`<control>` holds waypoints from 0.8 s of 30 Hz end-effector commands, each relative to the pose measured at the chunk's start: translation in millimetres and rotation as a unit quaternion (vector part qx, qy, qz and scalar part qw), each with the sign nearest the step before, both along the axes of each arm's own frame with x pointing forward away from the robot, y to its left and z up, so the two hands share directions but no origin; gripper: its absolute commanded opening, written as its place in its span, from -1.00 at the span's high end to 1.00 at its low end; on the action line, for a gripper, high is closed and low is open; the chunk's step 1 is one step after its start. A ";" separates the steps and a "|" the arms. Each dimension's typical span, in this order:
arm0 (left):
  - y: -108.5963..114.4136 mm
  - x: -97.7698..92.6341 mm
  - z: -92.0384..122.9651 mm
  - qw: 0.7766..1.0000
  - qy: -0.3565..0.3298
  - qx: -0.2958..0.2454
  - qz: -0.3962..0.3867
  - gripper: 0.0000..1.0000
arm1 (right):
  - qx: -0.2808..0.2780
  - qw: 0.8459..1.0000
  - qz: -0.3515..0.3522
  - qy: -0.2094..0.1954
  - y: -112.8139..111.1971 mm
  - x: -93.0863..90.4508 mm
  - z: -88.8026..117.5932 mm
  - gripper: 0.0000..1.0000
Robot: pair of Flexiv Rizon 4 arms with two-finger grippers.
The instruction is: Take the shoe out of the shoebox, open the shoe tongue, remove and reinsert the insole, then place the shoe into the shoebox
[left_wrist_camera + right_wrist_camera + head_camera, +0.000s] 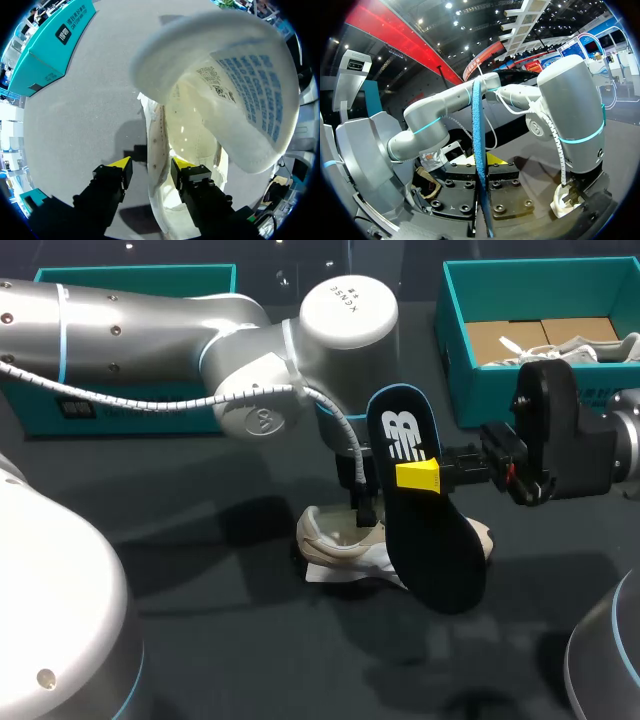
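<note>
— Where's my shoe (335, 543)?
— On the table (200, 560) at your 12 o'clock; left gripper (151, 164) straddles its side wall, spread, not pinching.
— Insole (432, 540)?
— Your right gripper (420, 477) clamps it just above. Shoebox (500, 390): far, 2 o'clock.

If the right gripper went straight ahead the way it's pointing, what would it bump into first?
Probably the left arm, just above the shoe. The insole held in the right gripper would likely touch first, though height is hard to judge.
</note>
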State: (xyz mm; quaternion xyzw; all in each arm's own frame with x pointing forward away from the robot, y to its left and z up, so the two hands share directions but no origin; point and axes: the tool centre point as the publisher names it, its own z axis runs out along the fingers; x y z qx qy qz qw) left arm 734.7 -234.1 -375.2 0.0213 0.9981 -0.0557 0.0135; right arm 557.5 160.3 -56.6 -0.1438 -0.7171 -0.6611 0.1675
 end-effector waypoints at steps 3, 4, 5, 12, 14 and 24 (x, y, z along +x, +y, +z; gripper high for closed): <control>-5.7 2.0 -11.8 1.000 0.009 0.003 -0.002 -0.02 | 0.000 1.000 0.000 0.000 1.8 0.4 -1.2 1.00; -7.3 2.3 -14.7 1.000 0.010 0.005 -0.001 -0.04 | 0.000 1.000 0.000 0.000 1.8 0.4 -1.2 1.00; -8.8 2.1 -17.3 1.000 0.014 0.007 -0.002 -0.04 | 0.000 1.000 0.000 0.000 1.8 0.4 -1.2 1.00; -8.2 -2.7 -20.1 1.000 0.022 0.006 -0.005 1.00 | 0.000 1.000 0.000 0.000 1.8 0.4 -1.2 1.00; -6.0 -4.0 -18.1 1.000 0.023 0.005 -0.009 1.00 | 0.000 1.000 0.000 0.000 1.8 0.4 -1.2 1.00; 3.3 -10.4 3.2 0.997 0.054 0.006 -0.058 1.00 | 0.000 1.000 0.000 0.000 1.8 0.4 -1.2 1.00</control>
